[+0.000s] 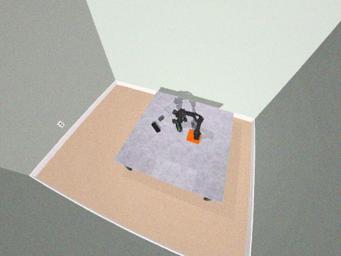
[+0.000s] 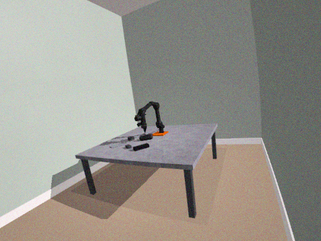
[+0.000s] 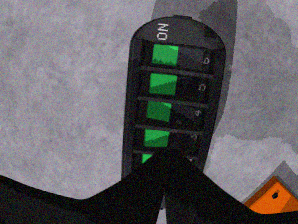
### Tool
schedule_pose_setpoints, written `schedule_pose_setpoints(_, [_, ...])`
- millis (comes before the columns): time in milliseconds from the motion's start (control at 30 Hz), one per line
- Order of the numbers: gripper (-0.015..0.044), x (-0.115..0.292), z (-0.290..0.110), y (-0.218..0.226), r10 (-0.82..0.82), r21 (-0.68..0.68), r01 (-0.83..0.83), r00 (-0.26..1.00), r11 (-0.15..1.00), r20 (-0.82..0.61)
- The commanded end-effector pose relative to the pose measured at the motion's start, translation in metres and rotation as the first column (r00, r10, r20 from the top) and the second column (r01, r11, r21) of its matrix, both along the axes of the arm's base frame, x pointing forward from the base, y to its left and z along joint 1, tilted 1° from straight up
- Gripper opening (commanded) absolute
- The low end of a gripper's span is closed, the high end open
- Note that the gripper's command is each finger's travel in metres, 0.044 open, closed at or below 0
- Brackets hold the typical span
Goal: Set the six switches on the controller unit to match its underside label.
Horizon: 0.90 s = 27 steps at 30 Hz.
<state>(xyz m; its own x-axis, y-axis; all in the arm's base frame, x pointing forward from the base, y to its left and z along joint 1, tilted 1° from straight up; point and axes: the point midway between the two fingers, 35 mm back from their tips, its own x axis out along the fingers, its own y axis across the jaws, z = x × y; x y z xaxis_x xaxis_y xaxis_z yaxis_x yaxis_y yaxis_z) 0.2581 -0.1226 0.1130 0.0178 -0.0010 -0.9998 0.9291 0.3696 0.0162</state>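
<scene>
The dark grey controller unit (image 3: 174, 92) (image 1: 180, 130) (image 2: 145, 137) sits flat on its base on the grey bench (image 1: 172, 159) (image 2: 181, 147). In the wrist view several rocker switches show a bright green end on the left and a dark end on the right, with an "ON" mark at the far end. My gripper (image 3: 166, 157) (image 1: 177, 123) (image 2: 144, 128) is shut and empty. Its closed fingertips point down at the unit's near end and cover the nearest switches. I cannot tell whether they touch a switch.
A dark oblong module (image 1: 156, 127) (image 2: 141, 147) lies to the left of the unit. A small grey block (image 1: 161, 117) (image 2: 128, 146) and pale flat parts (image 1: 168, 109) lie behind it. The arm stands on an orange base plate (image 1: 192, 137) (image 2: 160, 133) (image 3: 274, 197).
</scene>
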Motion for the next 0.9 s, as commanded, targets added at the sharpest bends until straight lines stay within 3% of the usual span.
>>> schedule_pose_setpoints(0, [0.0, -0.002, -0.001, 0.001, 0.001, 0.003, -0.001, 1.0, 1.0, -0.005])
schedule_pose_setpoints(333, [0.0, -0.049, -0.031, -0.017, -0.003, 0.065, -0.009, 0.983, 0.998, 0.184])
schedule_pose_setpoints(867, [0.0, -0.049, -0.048, -0.019, -0.004, 0.069, -0.009, 0.983, 0.998, 0.186])
